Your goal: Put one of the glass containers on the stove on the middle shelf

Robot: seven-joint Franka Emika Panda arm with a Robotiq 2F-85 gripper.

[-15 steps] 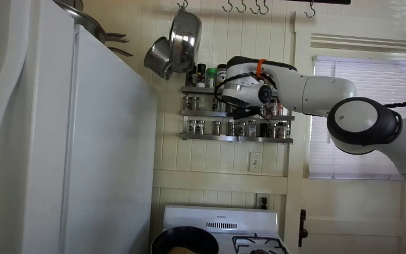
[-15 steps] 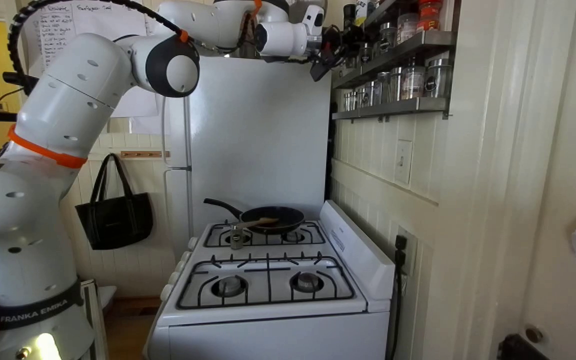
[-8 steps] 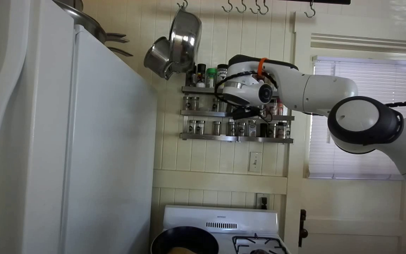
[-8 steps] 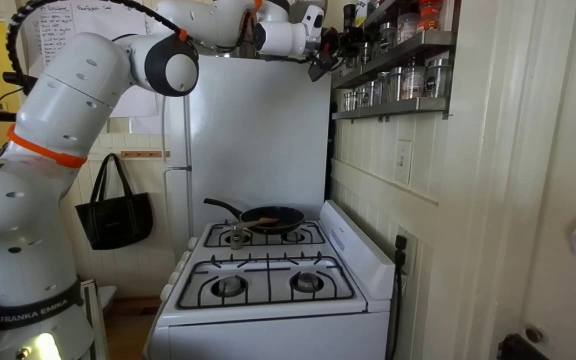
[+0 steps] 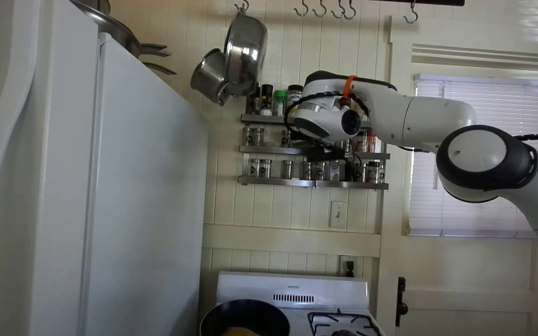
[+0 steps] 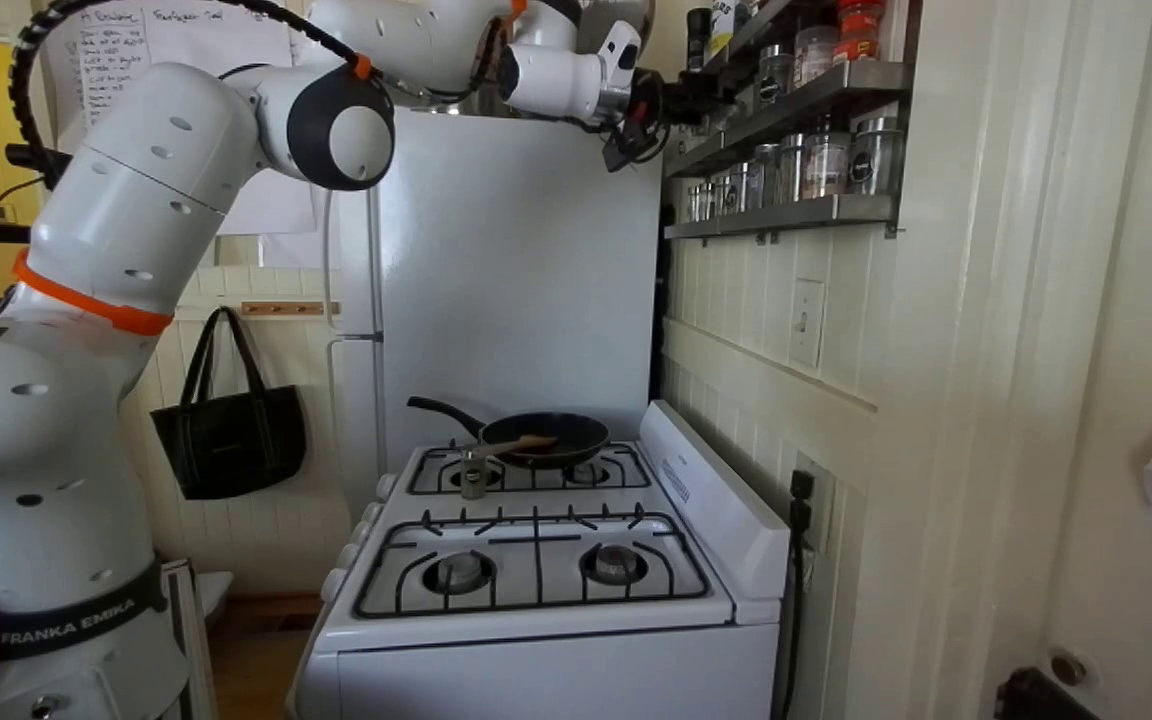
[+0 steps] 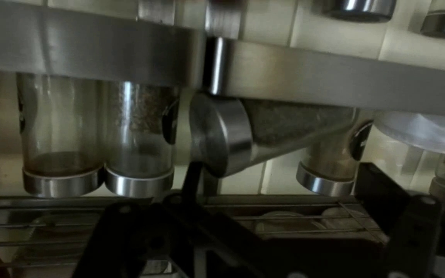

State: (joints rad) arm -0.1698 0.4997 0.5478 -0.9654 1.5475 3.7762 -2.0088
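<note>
On the middle shelf (image 5: 271, 150), a tilted glass jar (image 7: 270, 129) is being bordered by the front rail (image 7: 315, 75), its lid (image 7: 222, 133) being separated from an upright jar (image 7: 140, 135) by a narrow gap. The tool (image 7: 281, 169) is being held with jaws wide apart, gripping nothing.

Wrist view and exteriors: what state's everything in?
Gripper: open
Glass jar on the middle shelf: tipped, lid on
Neighbouring jar: upright, lid on
Glass container on the stove: upright
Stove: no flame visible
Frying pan: on the stove
Wooden utensil: over the pan's rim
Refrigerator: shut
Blind: lowered
</note>
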